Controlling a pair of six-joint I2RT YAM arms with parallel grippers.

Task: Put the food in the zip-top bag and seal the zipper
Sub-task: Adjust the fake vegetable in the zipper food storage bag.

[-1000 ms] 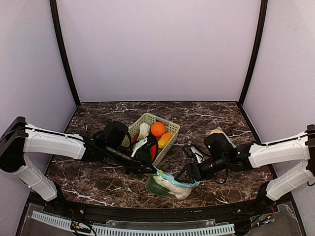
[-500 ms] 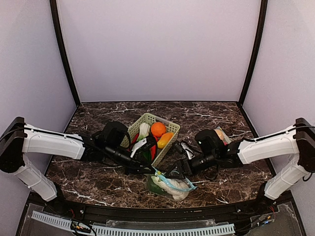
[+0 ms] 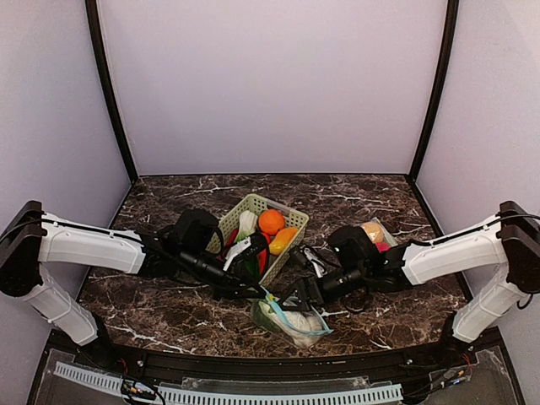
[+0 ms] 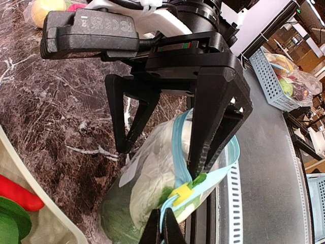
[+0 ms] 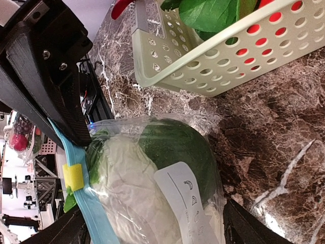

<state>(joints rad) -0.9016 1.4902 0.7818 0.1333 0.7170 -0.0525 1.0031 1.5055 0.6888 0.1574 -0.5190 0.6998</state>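
The zip-top bag (image 3: 291,319) lies near the front edge and holds green leafy greens (image 5: 175,147) and a white vegetable (image 5: 127,183). My left gripper (image 4: 162,231) is shut on the bag's blue zipper strip (image 4: 179,152), just beside the yellow slider (image 4: 183,193). My right gripper (image 3: 301,297) is open and its fingers (image 4: 218,127) straddle the mouth end of the bag without pinching it. More food sits in the pale green basket (image 3: 291,221): an orange (image 3: 271,221), a yellow-orange piece (image 3: 283,240), green leaves (image 5: 213,12) and a red piece (image 4: 18,193).
A second clear bag (image 3: 377,232) with a peach-coloured item lies behind my right arm. The basket's wall (image 5: 223,56) stands close behind the zip-top bag. The table's front edge rail (image 4: 254,168) runs just beyond the bag.
My right gripper has slid left along the table and now straddles the bag's mouth end. The left gripper keeps its hold on the zipper strip and has hardly moved.
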